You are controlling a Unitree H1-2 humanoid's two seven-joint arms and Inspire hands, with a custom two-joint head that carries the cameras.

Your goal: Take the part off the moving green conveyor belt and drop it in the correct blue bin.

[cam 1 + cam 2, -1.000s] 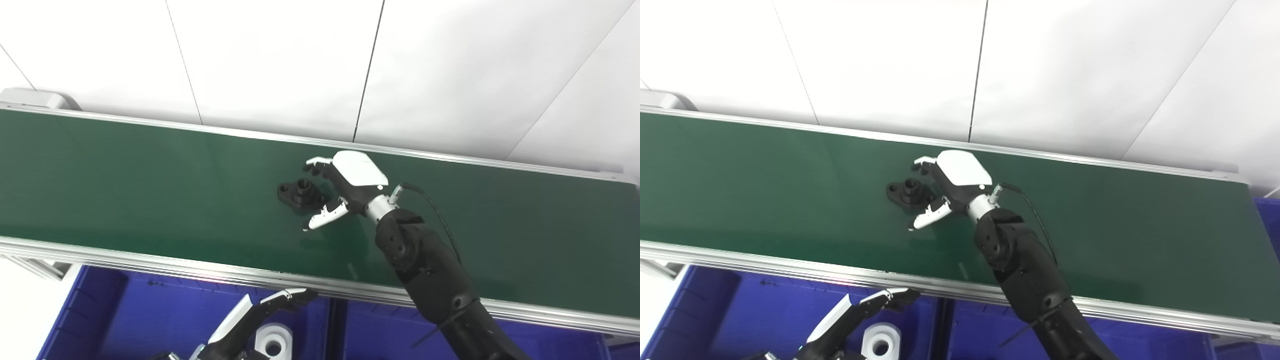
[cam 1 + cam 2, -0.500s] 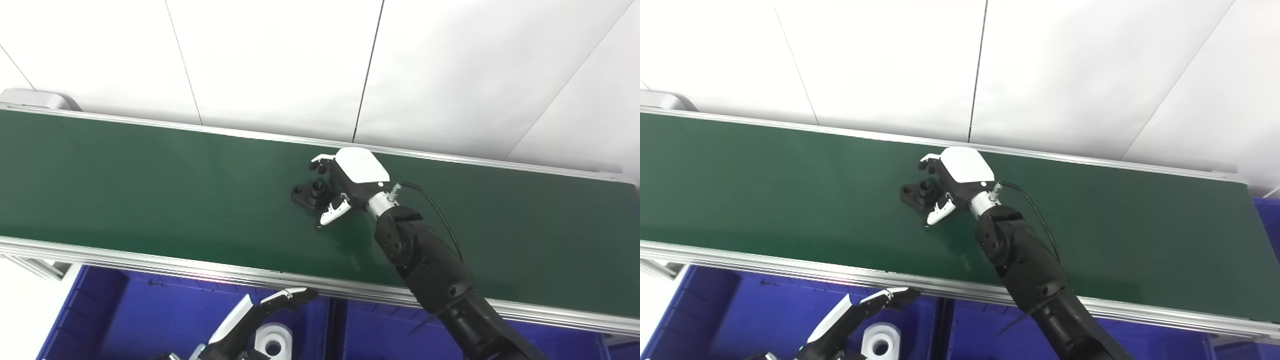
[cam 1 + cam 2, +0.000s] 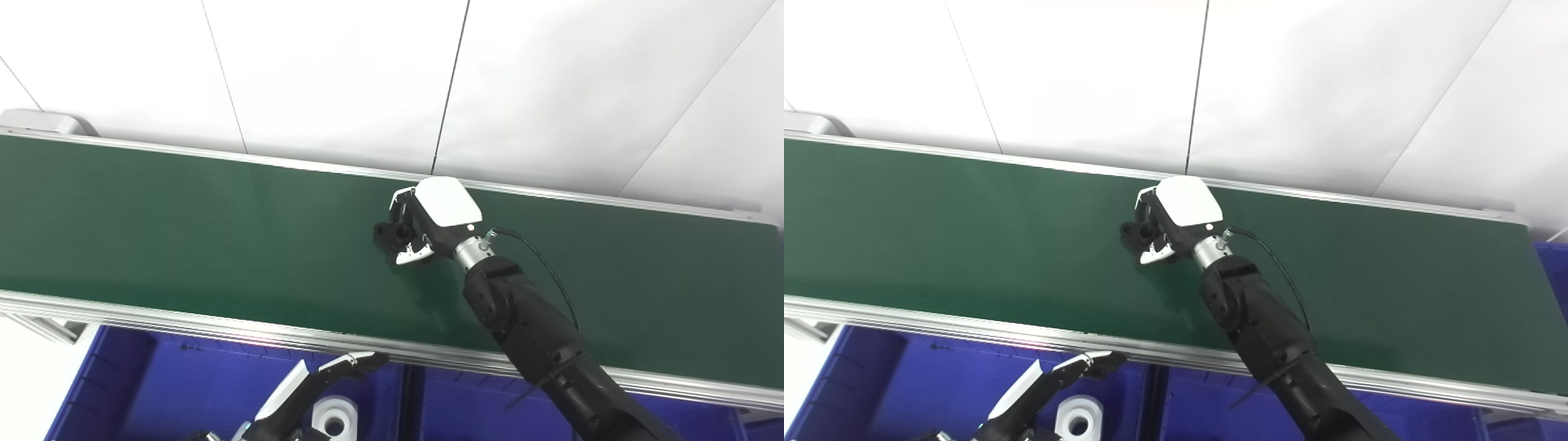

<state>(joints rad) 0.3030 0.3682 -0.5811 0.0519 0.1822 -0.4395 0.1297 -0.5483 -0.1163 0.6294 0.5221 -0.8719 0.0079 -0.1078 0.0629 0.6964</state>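
Left eye view: your right hand point(image 3: 422, 229) sits low on the belt point(image 3: 184, 233), fingers curled around the black part point(image 3: 387, 234), which lies on the belt at the hand's left side. The fingers look closed on it, though the part is not yet lifted. Your left hand point(image 3: 318, 383) hangs below the belt's near rail over the left bin point(image 3: 159, 380), fingers apart, holding nothing; a white part point(image 3: 334, 416) lies in that bin.

Right eye view: the same grasp shows, with the thumb point(image 3: 1154, 254) under the part's near edge and the other fingers over its far side. The right bin point(image 3: 1200, 398) lies beneath the forearm.

You are at the grasp step. Next, I judge, you need a firm hold, then a clean lift clear of the near rail towards the bin that suits a black part.
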